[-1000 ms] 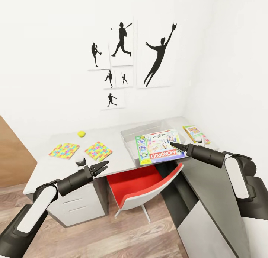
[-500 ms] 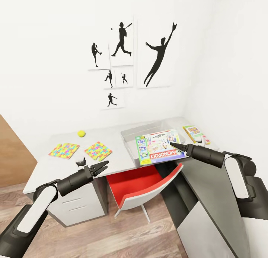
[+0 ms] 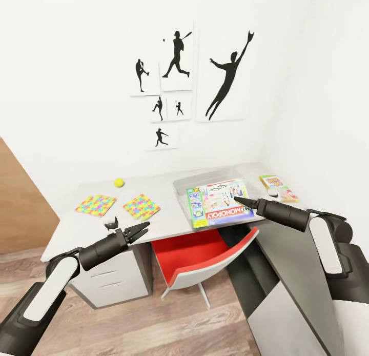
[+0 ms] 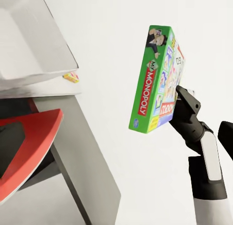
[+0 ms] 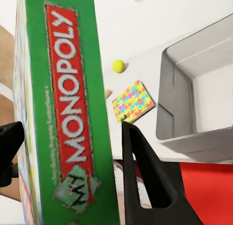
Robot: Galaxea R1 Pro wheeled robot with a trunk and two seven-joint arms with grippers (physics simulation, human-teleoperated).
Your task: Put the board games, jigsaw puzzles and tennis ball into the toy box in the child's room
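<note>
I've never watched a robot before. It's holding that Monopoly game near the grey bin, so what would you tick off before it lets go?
1. Monopoly box gripped by right gripper: ok; a finger sits on each side of it.
2. Box over toy box: not yet, by the wrist views; height above it cannot tell.
3. Bin interior free: ok in the right wrist view.
4. Left gripper out of the way: ok, open, well aside.
5. Box level: cannot tell.

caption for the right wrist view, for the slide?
Right claw gripping the Monopoly box near the empty toy box; tennis ball and jigsaw on the table beyond.
</note>
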